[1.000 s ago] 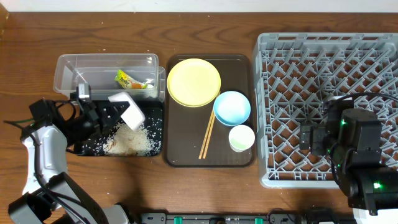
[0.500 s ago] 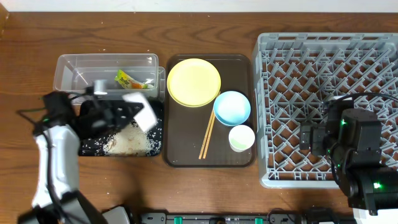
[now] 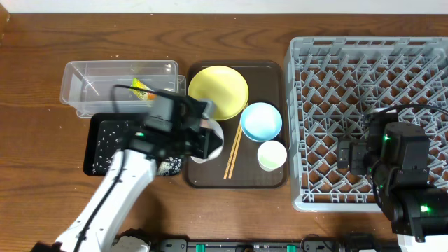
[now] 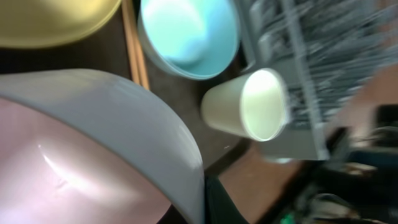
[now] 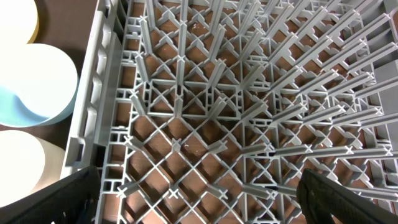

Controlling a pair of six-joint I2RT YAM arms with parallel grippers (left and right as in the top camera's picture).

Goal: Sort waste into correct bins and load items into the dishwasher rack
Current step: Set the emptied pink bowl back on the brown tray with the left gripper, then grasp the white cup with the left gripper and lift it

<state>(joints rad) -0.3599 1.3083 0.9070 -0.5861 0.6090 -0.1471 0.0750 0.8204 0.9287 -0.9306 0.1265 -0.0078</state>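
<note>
Since my left fingers (image 3: 201,133) are clamped on the white bowl (image 4: 93,143), a round glossy vessel, I find this item in hand and not yet loaded. One dark finger shows against the bowl's outer wall in the left wrist view; the other is hidden. The bowl hangs tilted above the left edge of the dark-brown rectangular serving tray (image 3: 267,80), just beside the pair of thin wooden chopsticks (image 3: 233,150).

Governing relation: the large grey plastic lattice rack (image 3: 371,63) lies to the right of the left fingers, with only the right part of the tray between. On that line stand the light-blue round bowl (image 3: 261,120) and the small pale cup (image 3: 271,155). Judgement: the carry must stop to the left of these, lowering the bowl onto the tray.

My right fingers (image 5: 199,199) are spread wide, holding nothing, above the rack floor near its tray-side wall. That arm is nearer the rack, but the left has the load.

Waste: the crumpled green-yellow wrapper (image 3: 142,88) is in the clear plastic rectangular tub (image 3: 84,70). White rice grains (image 3: 106,136) lie in the shallow black rectangular tray (image 3: 87,148).
</note>
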